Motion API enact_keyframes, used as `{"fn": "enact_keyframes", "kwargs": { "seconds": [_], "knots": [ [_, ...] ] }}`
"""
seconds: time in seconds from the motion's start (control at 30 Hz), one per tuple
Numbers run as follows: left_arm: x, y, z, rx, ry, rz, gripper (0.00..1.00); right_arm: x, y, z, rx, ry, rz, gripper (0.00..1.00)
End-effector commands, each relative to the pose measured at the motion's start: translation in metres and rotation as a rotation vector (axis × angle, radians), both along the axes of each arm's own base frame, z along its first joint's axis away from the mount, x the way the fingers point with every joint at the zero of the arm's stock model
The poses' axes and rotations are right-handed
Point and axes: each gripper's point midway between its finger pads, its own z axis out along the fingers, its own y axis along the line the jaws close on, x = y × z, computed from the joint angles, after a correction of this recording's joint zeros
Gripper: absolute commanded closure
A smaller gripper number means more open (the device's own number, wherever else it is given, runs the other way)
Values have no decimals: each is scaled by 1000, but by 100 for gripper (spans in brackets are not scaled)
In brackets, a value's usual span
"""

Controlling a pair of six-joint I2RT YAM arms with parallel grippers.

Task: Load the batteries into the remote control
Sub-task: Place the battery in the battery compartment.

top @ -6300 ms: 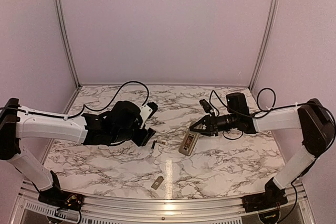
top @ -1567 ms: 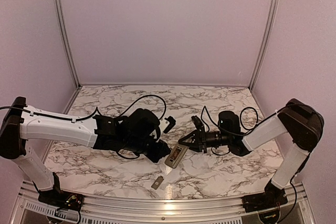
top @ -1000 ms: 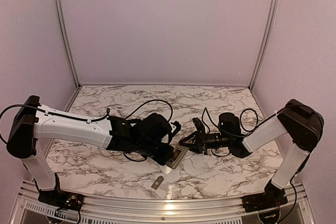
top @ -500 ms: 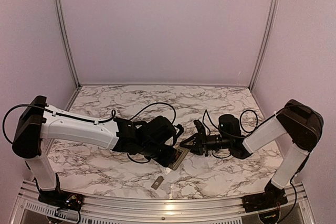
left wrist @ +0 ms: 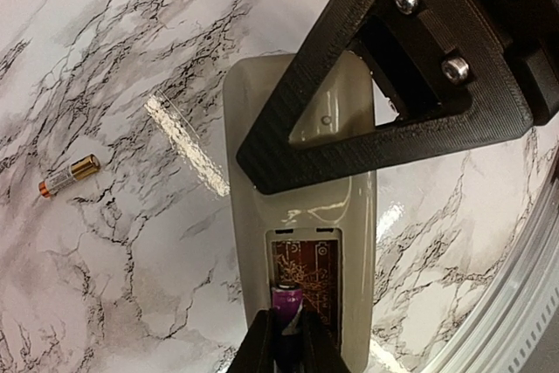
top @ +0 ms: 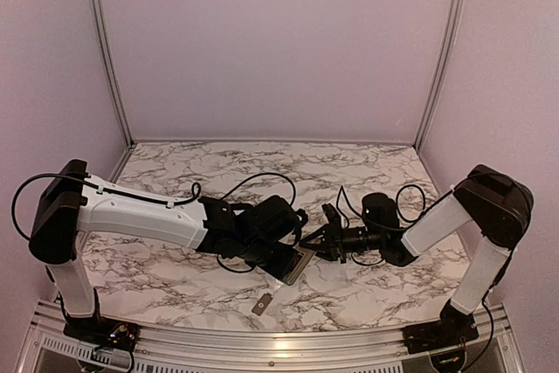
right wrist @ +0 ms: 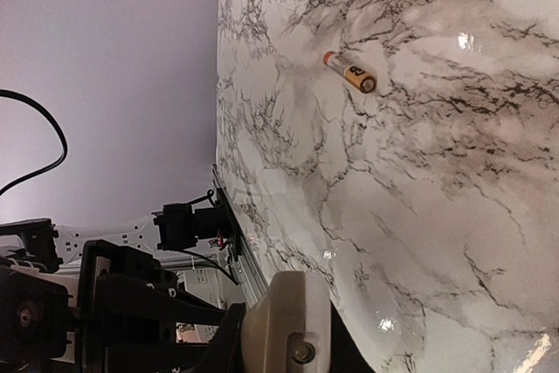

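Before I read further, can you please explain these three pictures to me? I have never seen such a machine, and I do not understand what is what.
These are two robot arms bolted to a marble table, each ending in a two-finger gripper. One picture is taken from above and behind; the other two come from small cameras on the wrists. The right gripper holds the remote control, back side up, battery recess open. The left gripper pinches a purple battery at that recess. A second battery and a small grey cover plate lie loose on the table.
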Motion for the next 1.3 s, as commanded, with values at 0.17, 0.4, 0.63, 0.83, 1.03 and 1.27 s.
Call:
{"fn": "enact_keyframes", "kwargs": {
  "seconds": [0.17, 0.4, 0.63, 0.83, 1.03, 1.27],
  "knots": [
    [4, -5, -5, 26, -7, 12, 82, -6, 7, 16, 73, -5, 32, 100],
    [5, -4, -4, 30, -18, 17, 79, -8, 6, 13, 70, 3, 35, 100],
    [8, -6, -1, 24, -26, 20, 73, -10, 5, 10, 68, 11, 36, 100],
    [7, -10, 6, 2, -26, 5, 67, -11, 4, 8, 59, 13, 36, 100],
    [8, -12, 19, -31, -36, 0, 59, -11, 3, 3, 44, 18, 34, 100],
    [7, -8, 55, -127, -87, -30, 51, -12, 4, 1, 34, 13, 48, 100]
  ]
}}
